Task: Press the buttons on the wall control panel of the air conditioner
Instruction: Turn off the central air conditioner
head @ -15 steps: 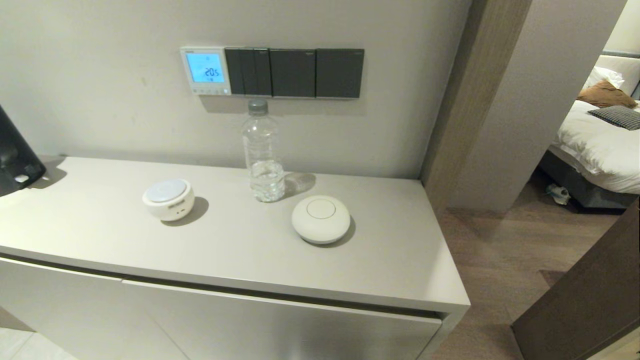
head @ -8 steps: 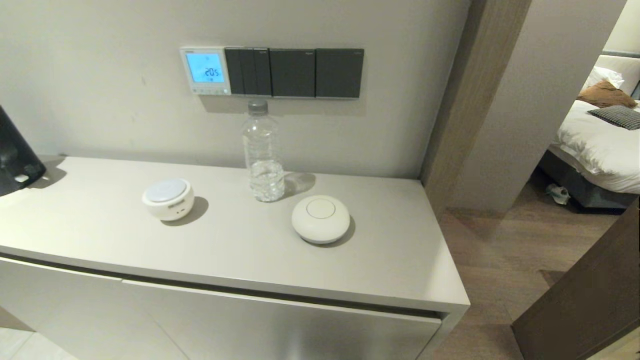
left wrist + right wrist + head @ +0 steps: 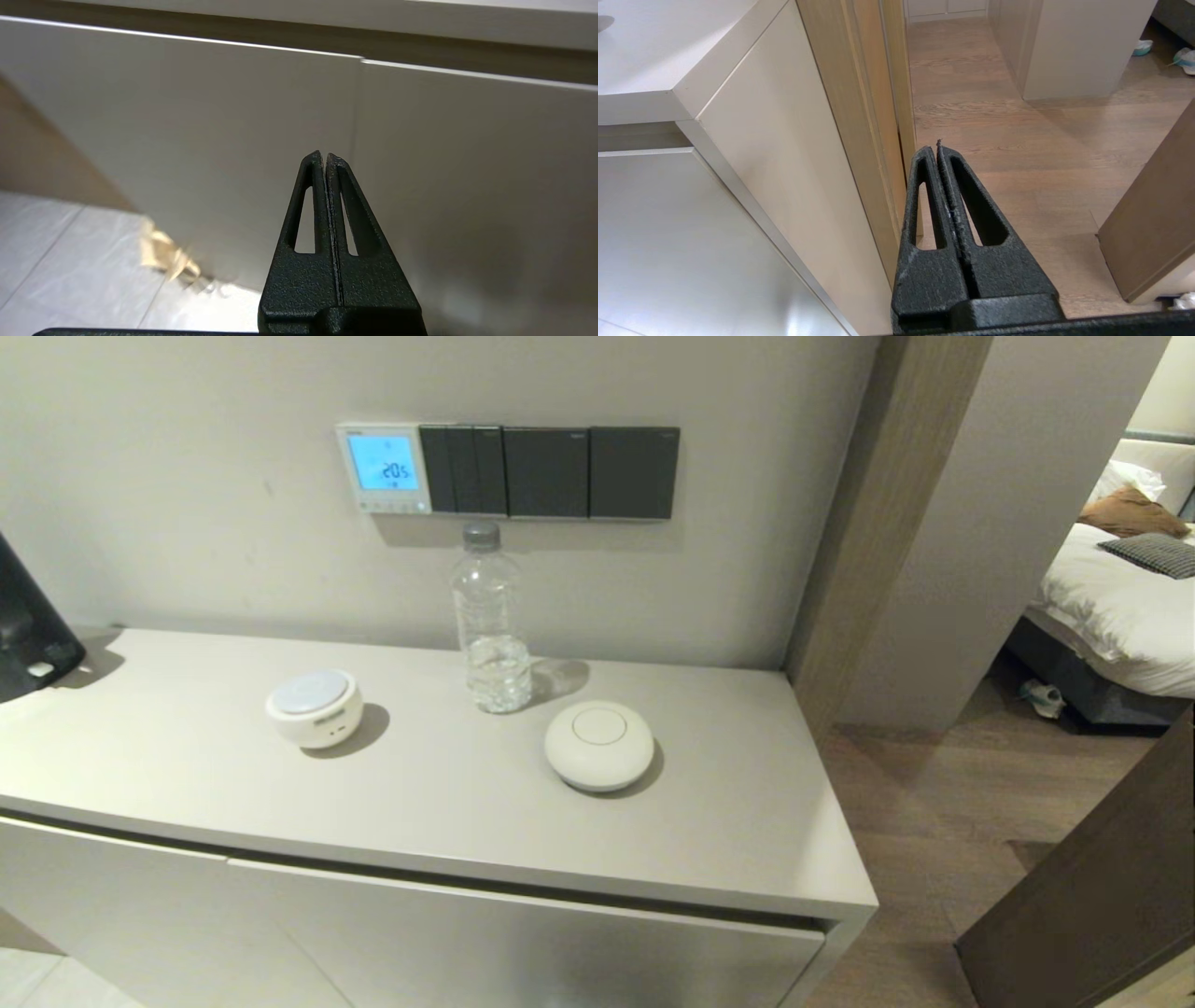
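Observation:
The white square control panel (image 3: 384, 468) hangs on the wall at upper left in the head view, its screen lit blue with digits. A row of tiny white buttons (image 3: 390, 506) runs along its bottom edge. Neither gripper shows in the head view. My left gripper (image 3: 324, 156) is shut and empty, low in front of the cabinet doors (image 3: 233, 140). My right gripper (image 3: 934, 149) is shut and empty, low beside the cabinet's right end, over the wooden floor (image 3: 1041, 140).
Dark grey rocker switches (image 3: 549, 472) sit right of the panel. On the cabinet top (image 3: 448, 803) stand a clear water bottle (image 3: 489, 621) just below the panel, a white round device (image 3: 316, 707) and a white disc (image 3: 599, 744). A black object (image 3: 28, 625) is at the left edge.

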Controlling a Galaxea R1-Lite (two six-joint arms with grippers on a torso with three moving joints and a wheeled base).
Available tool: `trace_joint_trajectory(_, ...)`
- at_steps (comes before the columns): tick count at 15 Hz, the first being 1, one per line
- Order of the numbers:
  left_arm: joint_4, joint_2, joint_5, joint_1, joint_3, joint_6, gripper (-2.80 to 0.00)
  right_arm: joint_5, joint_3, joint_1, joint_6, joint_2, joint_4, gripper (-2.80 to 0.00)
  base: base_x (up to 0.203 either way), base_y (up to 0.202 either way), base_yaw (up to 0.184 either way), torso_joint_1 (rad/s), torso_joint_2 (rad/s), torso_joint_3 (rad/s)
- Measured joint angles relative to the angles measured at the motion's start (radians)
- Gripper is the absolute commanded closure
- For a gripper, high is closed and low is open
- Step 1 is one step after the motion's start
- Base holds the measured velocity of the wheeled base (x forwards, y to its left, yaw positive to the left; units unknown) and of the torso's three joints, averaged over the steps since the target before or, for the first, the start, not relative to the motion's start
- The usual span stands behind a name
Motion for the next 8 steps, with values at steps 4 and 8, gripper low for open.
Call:
trace_joint_trajectory(4, 0.012, -0.144, -0.135, -0.016, 0.054, 0.054, 0.00, 0.000, 0.000, 0.000, 0.000, 0.000, 0.000, 0.00, 0.000, 0.000, 0.000, 0.000, 0.00, 0.000)
trace_joint_trajectory(8, -0.047, -0.183, -0.142, -0.020, 0.082, -0.005, 0.00, 0.000, 0.000, 0.000, 0.000, 0.000, 0.000, 0.00, 0.000, 0.000, 0.000, 0.000, 0.00, 0.000)
